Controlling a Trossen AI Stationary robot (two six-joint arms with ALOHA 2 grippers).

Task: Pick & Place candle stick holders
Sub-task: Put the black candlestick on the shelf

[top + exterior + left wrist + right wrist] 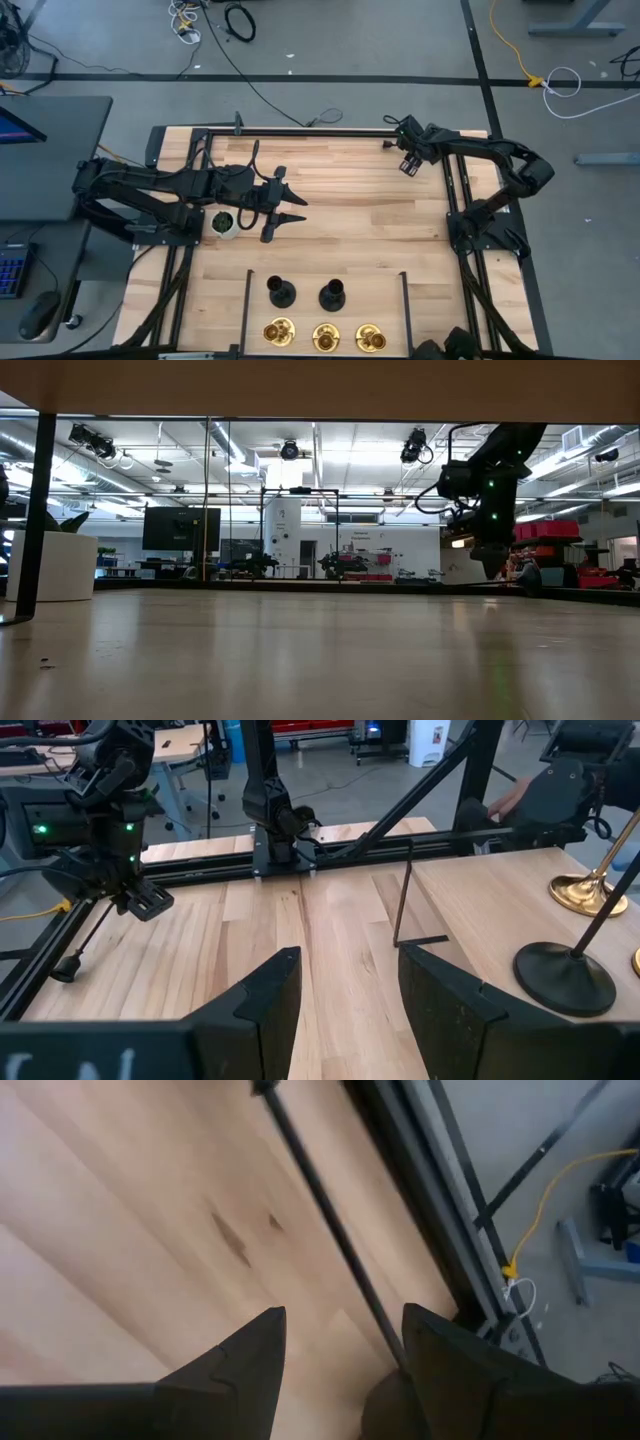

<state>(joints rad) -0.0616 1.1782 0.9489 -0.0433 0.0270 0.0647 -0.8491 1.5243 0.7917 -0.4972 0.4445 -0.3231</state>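
Two matte black candle stick holders (281, 292) (332, 295) stand on their round bases near the table's front edge. Three brass-gold ones (279, 332) (326, 337) (370, 337) stand in a row in front of them. A third black one is at my right gripper. My left gripper (287, 209) is open and empty over the table's middle left, beyond the black holders. Its wrist view shows a black holder's base (563, 978) and a gold one (590, 892). My right gripper (409, 166) is open and empty near the far right corner, with the third black holder's stem between its fingers.
A small white pot with a green plant (224, 224) stands close beside my left gripper, on its left. A thin black frame (405, 300) borders the holders on three sides. Black rails (455, 190) run along the table's sides and far edge. Bare wood (360, 210) lies mid-table.
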